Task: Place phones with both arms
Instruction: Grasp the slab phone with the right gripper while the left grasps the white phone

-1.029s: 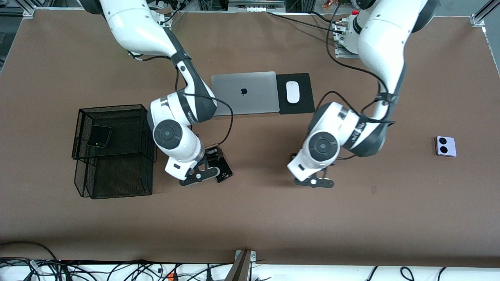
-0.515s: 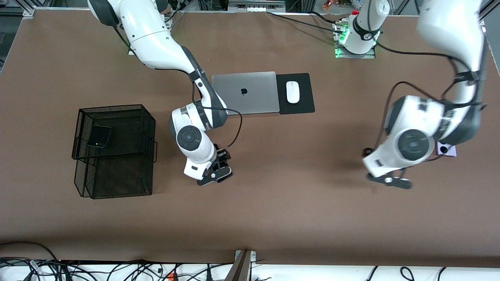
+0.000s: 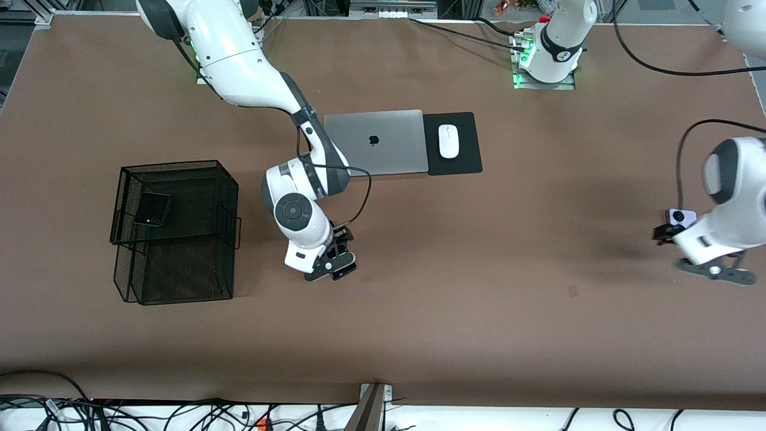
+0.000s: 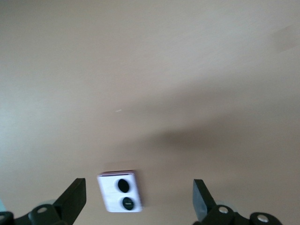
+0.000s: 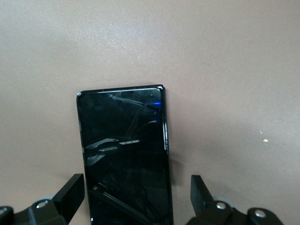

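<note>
Right gripper (image 5: pixel 136 199) open over long glossy black slab phone (image 5: pixel 125 154) flat on brown counter (image 3: pixel 479 311), 6 o'clock of silver laptop (image 3: pixel 374 142). Left gripper (image 4: pixel 138 204) open above square lavender phone (image 4: pixel 119 191). Both phones likely stiff, slick, fragile: grip side edges.

Brown matte tabletop (image 3: pixel 419 335) fills the view, evenly lit with soft shadows. Metal frame rails (image 3: pixel 739 24) at the corners by the bases. Tangle of black cables (image 3: pixel 149 413) along the white strip at the edge nearest the camera (one orange connector in there). Small metal bracket (image 3: pixel 374 395) at that edge's middle.
</note>
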You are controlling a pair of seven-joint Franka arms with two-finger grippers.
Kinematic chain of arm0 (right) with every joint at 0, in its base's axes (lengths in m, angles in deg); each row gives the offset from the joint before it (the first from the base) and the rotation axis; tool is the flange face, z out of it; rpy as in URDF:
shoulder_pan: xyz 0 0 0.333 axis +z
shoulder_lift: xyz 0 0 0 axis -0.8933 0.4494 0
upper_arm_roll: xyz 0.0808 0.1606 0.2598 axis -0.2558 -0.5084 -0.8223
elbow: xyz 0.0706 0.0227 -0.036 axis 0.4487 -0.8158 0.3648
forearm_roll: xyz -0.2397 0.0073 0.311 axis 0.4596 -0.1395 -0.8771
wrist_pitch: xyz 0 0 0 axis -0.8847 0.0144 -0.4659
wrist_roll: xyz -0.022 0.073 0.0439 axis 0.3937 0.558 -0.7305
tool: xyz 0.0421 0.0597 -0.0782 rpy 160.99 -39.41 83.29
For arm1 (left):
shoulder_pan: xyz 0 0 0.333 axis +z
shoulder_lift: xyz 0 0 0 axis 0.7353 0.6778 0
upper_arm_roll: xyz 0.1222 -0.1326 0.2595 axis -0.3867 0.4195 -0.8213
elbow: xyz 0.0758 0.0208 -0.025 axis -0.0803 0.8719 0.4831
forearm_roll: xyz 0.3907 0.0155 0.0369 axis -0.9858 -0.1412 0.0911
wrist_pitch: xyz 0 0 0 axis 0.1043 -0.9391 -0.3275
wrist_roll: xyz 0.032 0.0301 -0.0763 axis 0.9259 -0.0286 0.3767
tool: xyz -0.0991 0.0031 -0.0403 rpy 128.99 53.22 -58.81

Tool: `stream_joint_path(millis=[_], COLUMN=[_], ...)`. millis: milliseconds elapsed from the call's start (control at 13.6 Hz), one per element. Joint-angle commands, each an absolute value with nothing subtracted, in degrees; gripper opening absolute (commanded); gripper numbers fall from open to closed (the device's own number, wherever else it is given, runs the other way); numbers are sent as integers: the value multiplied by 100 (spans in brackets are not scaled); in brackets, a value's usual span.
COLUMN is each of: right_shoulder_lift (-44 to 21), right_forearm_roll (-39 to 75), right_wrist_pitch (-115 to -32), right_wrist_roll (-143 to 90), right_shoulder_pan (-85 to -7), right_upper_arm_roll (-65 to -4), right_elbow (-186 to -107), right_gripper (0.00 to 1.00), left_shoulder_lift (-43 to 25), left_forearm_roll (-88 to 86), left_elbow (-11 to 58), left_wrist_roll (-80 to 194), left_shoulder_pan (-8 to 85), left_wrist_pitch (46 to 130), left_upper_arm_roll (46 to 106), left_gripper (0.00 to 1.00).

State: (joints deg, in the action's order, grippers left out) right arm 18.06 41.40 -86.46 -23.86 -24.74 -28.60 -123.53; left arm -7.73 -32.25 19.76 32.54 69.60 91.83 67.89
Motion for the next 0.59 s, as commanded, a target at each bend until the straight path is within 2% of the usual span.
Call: stream_joint_path(millis=[0, 147, 441, 515], right_shoulder_lift=[1664, 1664, 1664, 1664], right_forearm_roll=[4032, 4058, 4076, 4067], right_wrist_pitch=[-8735, -8857, -9078, -9078], right_wrist_roll=[-2508, -2508, -2516, -2516], right_shoulder_pan=[-2383, -2374, -2365, -2365], right_upper_arm_roll=[-2853, -2853, -2853, -2853], right_elbow=[-12589, -12685, -12826, -12826], right_gripper=[100, 100, 100, 97], left_shoulder_lift=[-851, -798, -465, -420], left_forearm_roll=[-3250, -3066, -2951, -2951], left_elbow=[2352, 2729, 2977, 3004], left_wrist_roll=[2828, 2792, 2748, 2722], left_shoulder_pan=[7491, 7852, 8546, 8652], left_wrist_pitch=[9698, 10382, 10965, 11036], left_upper_arm_roll=[6929, 6938, 7025, 7035], left_gripper=[100, 100, 100, 100])
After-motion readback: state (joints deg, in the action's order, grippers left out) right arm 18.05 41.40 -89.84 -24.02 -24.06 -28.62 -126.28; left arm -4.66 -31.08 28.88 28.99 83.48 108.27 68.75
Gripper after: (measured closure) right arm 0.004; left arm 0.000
